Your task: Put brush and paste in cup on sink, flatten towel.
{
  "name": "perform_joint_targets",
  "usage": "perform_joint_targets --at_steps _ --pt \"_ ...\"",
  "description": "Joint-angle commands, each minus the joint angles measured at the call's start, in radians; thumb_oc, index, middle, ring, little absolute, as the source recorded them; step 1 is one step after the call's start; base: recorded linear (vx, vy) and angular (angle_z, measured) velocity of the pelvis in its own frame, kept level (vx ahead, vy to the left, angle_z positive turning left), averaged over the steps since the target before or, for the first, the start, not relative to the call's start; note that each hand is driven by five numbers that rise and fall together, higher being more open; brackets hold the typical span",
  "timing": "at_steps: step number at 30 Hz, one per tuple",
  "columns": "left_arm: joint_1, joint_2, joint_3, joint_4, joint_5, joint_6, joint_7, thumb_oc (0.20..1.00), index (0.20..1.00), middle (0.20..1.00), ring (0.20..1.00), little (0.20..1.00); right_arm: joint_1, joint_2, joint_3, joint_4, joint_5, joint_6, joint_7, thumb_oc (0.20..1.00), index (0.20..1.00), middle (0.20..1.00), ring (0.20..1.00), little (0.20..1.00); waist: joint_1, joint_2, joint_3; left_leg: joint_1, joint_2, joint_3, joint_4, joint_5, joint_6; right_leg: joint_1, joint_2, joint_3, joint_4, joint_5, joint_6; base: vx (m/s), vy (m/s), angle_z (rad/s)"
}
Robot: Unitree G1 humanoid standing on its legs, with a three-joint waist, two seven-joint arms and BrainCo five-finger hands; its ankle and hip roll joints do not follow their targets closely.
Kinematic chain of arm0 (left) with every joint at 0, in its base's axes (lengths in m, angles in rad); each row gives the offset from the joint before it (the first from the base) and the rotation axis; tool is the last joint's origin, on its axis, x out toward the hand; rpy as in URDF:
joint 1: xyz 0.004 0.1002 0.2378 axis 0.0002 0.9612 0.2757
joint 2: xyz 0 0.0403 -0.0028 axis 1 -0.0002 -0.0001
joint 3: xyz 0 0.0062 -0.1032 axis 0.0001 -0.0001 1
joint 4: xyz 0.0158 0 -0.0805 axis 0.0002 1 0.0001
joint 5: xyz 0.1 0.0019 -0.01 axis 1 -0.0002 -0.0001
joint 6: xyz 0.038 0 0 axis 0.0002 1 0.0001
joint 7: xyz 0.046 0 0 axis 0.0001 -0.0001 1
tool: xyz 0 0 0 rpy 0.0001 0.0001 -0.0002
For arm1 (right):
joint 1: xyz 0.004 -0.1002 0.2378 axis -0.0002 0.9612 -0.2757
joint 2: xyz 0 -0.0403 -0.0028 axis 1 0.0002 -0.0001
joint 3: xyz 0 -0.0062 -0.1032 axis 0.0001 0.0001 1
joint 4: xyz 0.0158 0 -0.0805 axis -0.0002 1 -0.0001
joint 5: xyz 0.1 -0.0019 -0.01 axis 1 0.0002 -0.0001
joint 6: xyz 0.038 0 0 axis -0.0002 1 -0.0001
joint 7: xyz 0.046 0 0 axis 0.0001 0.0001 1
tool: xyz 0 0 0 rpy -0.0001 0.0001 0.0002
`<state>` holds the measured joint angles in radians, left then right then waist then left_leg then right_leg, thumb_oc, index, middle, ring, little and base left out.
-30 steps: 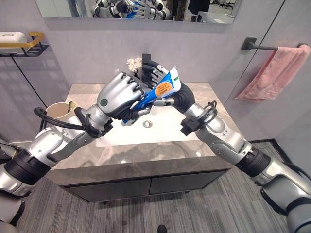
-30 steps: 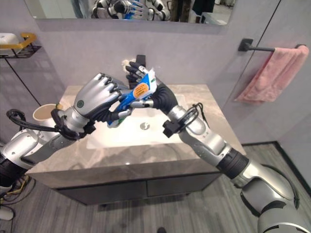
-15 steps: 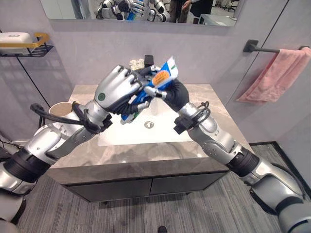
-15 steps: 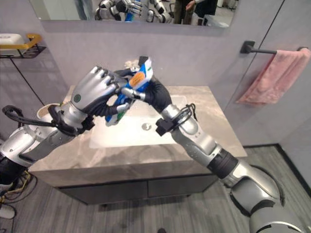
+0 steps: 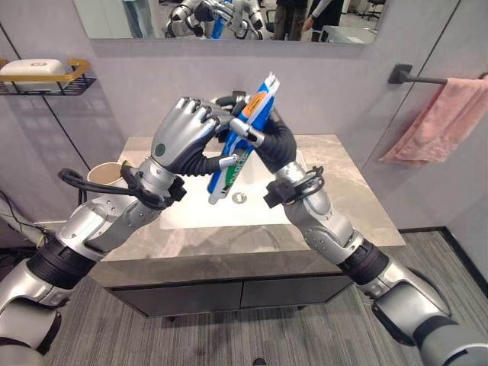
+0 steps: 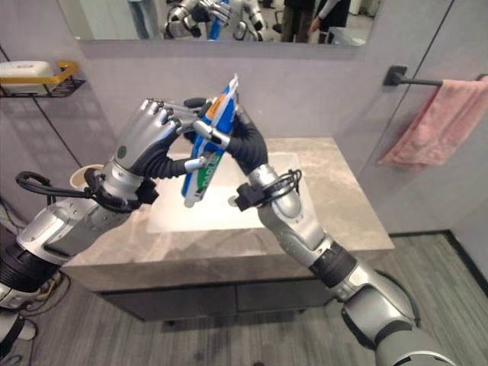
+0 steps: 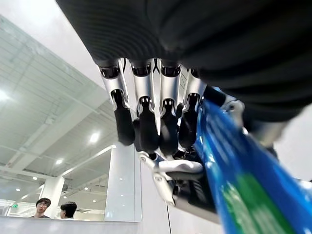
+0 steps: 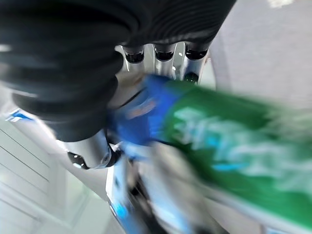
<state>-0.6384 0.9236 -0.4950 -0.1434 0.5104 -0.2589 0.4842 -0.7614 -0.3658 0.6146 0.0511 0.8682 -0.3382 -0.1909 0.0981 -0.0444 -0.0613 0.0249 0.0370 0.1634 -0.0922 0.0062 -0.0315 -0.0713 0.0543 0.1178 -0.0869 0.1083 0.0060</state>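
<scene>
Holding the toothpaste tube (image 5: 242, 141) nearly upright above the sink basin (image 5: 252, 210), both hands meet at its upper half. Tube: blue body, orange patch near the crimped top end, green band lower down, cap end pointing down toward the basin. Print on it reads "DARLIE".

Right robot hand (image 5: 245, 131): fingers and thumb wrapped round the tube's upper part, clamped on it. Left robot hand (image 5: 183, 133): fingers curled, tips against the tube from the opposite side; whether they actually grip it or only rest against it, cannot tell. Left wrist view shows those fingers (image 7: 146, 126) bent beside the blue tube.

Surroundings: beige cup (image 5: 105, 176) stands on the grey marble tabletop (image 5: 335, 191), at the left of the basin, well apart from the tube. Pink towel (image 5: 438, 118) hangs bunched on a dark wall bar (image 5: 415, 76) at right. Wire shelf (image 5: 46, 76) with a white item at upper left; mirror (image 5: 229, 19) above.
</scene>
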Motion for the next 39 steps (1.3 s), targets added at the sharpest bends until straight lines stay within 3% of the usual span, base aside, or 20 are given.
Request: perform_joint_targets --at_steps 1,7,16,20,25,31,36,39 --pt "0.064 -0.026 0.034 -0.022 -0.011 -0.021 0.022 1.000 1.000 1.000 1.000 1.000 -0.037 0.015 -0.154 0.005 -0.002 -0.076 -0.063 0.200 0.200 0.200 0.200 0.200 0.023 -0.045 -0.067 -0.002 0.002 -0.012 0.005 0.009 -0.028 0.010 -0.078 -0.075 0.014 0.014 0.086 -0.02 -0.018 0.05" --pt "0.224 -0.080 0.174 -0.112 -0.068 -0.015 0.036 1.000 1.000 1.000 1.000 1.000 -0.020 0.067 -0.248 -0.013 -0.059 -0.110 -0.170 0.200 0.200 0.200 0.200 0.200 0.054 -0.056 -0.059 -0.011 -0.001 -0.044 0.005 0.015 -0.027 0.021 -0.083 -0.110 0.016 0.008 0.080 -0.02 -0.014 0.17" --pt "0.319 -0.114 0.258 -0.160 -0.137 -0.024 0.041 1.000 1.000 1.000 1.000 1.000 -0.051 0.088 -0.290 -0.010 -0.111 -0.128 -0.246 0.200 0.200 0.200 0.200 0.200 0.085 -0.067 -0.041 -0.027 -0.007 -0.086 0.005 0.025 -0.025 0.027 -0.093 -0.153 0.017 0.003 0.076 -0.01 -0.003 0.19" --pt "0.429 -0.115 0.346 -0.204 -0.201 -0.048 0.045 1.000 1.000 1.000 1.000 1.000 -0.079 0.063 -0.333 -0.009 -0.158 -0.140 -0.295 0.200 0.200 0.200 0.200 0.200 0.129 -0.076 -0.018 -0.047 -0.018 -0.134 0.005 0.033 -0.020 0.034 -0.105 -0.194 0.015 0.000 0.075 0.00 -0.006 0.29" --pt "0.538 -0.112 0.418 -0.227 -0.270 -0.084 0.045 1.000 1.000 1.000 1.000 1.000 -0.115 0.037 -0.374 0.003 -0.194 -0.150 -0.328 0.200 0.200 0.200 0.200 0.200 0.153 -0.079 -0.003 -0.065 -0.029 -0.176 0.005 0.040 -0.016 0.042 -0.117 -0.233 0.010 -0.004 0.077 0.01 0.008 0.42" --pt "0.726 -0.085 0.525 -0.161 -0.375 -0.095 0.007 1.000 1.000 1.000 1.000 1.000 -0.183 -0.035 -0.409 0.019 -0.222 -0.159 -0.350 0.200 0.200 0.200 0.200 0.200 0.213 -0.083 0.021 -0.094 -0.049 -0.235 0.005 0.051 -0.007 0.049 -0.134 -0.288 0.004 -0.009 0.080 0.03 0.017 0.30" --pt "0.784 -0.090 0.565 -0.118 -0.393 -0.088 0.001 1.000 1.000 1.000 1.000 1.000 -0.223 -0.061 -0.403 0.022 -0.237 -0.159 -0.352 0.200 0.200 0.200 0.200 0.200 0.243 -0.089 0.030 -0.107 -0.058 -0.259 0.005 0.056 -0.005 0.049 -0.142 -0.308 0.002 -0.012 0.082 0.03 0.021 0.18" --pt "0.835 -0.138 0.569 -0.090 -0.478 -0.097 -0.042 1.000 1.000 1.000 1.000 1.000 -0.240 -0.081 -0.399 0.012 -0.248 -0.154 -0.345 0.200 0.200 0.200 0.200 0.200 0.265 -0.095 0.038 -0.119 -0.068 -0.280 0.005 0.059 -0.003 0.049 -0.148 -0.329 0.001 -0.015 0.084 0.03 0.016 0.18"
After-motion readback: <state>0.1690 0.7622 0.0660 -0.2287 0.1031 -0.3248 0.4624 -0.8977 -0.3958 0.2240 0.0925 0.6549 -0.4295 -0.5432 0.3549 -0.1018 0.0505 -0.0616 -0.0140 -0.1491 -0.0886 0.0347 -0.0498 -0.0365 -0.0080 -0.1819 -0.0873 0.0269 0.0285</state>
